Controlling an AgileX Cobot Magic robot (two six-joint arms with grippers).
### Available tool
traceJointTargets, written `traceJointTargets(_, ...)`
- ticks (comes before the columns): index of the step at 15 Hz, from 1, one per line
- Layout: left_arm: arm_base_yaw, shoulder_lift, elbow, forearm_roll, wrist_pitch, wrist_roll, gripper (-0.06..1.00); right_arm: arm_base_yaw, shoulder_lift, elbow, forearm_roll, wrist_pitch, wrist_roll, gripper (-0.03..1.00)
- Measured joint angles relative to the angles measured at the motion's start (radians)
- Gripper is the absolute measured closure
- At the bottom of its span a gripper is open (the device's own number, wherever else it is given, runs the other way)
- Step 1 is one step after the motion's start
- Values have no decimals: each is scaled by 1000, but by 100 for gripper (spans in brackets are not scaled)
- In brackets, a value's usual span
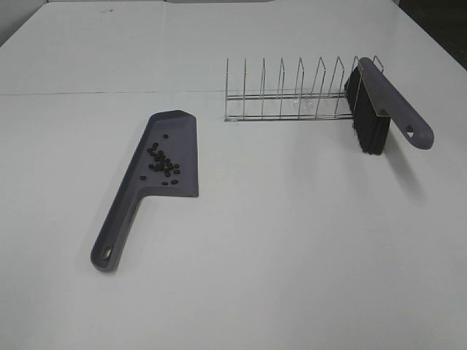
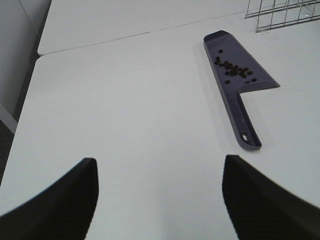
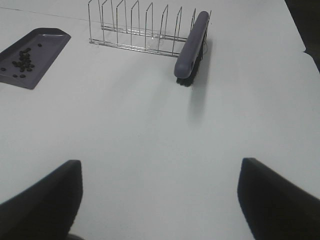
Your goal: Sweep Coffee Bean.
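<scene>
Item one, arms: I see neither arm in the high view; both sit drawn back from the things. Left pincer point(image 2: 157, 200): fingers spread wide apart, empty, hovering over bare table point(image 1: 292, 248), aimed toward the dustpan. Right pincer point(image 3: 160, 200): likewise spread wide, empty, facing the rack. Item two, one grey dustpan point(image 1: 157, 171), lying flat on the table, handle toward the near edge. Item three, coffee bean point(image 1: 163, 161): roughly twenty dark beans, clustered inside the dustpan's blade, none that I can make out on the table. Item four, one wire rack point(image 1: 292, 91), upright, well right of the dustpan. Item five, one brush point(image 1: 383, 106), leaning in the rack's right end, black bristles down.
</scene>
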Motion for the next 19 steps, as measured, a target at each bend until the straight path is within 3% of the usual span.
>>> traceJointTargets(19,0,-2,0,0,0,1,30,-3,0,0,0,0,0,26)
